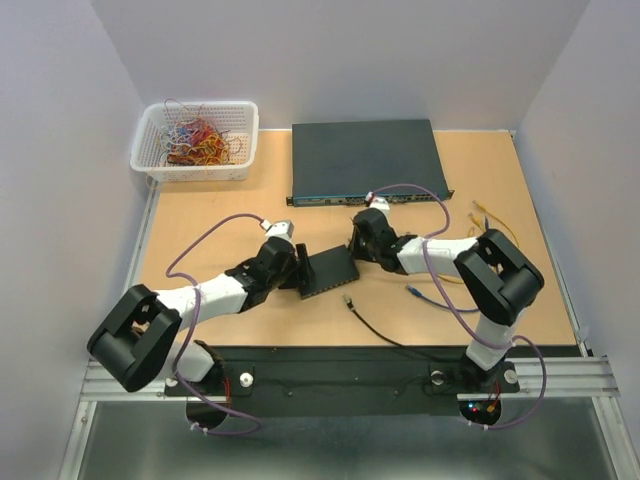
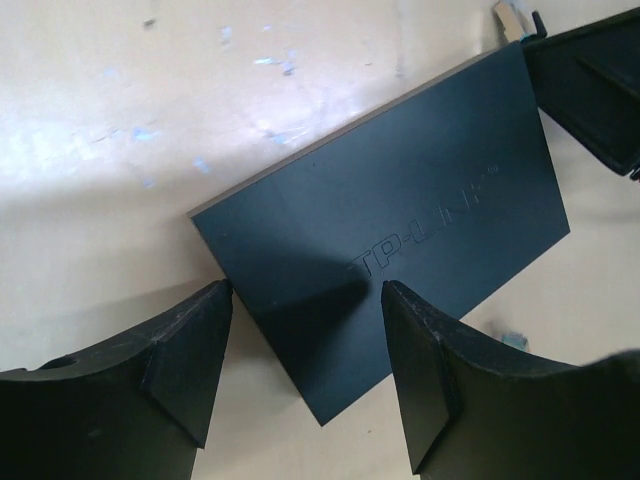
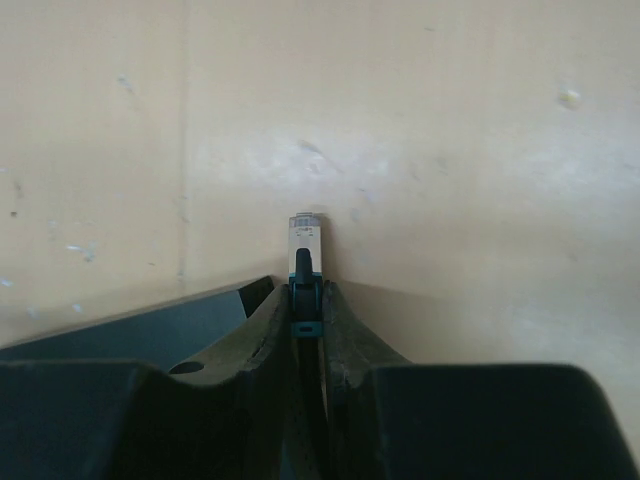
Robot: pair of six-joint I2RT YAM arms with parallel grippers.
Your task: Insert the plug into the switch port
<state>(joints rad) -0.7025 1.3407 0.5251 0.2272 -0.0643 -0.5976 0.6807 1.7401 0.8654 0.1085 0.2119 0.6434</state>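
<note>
Tabletop [image 1: 200, 215], basket [image 1: 195, 172] of tangled wires [image 1: 195, 140]; left jaws wide over switch [image 2: 400, 240], right jaws tight on plug [image 3: 306, 240].

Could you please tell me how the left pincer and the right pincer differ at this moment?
The left pincer stands open, while the right pincer is shut. The left pincer straddles a corner of the small switch without gripping it; the right pincer grips the plug, whose clear tip sticks out ahead. Both are black and sit close by the small switch.
</note>
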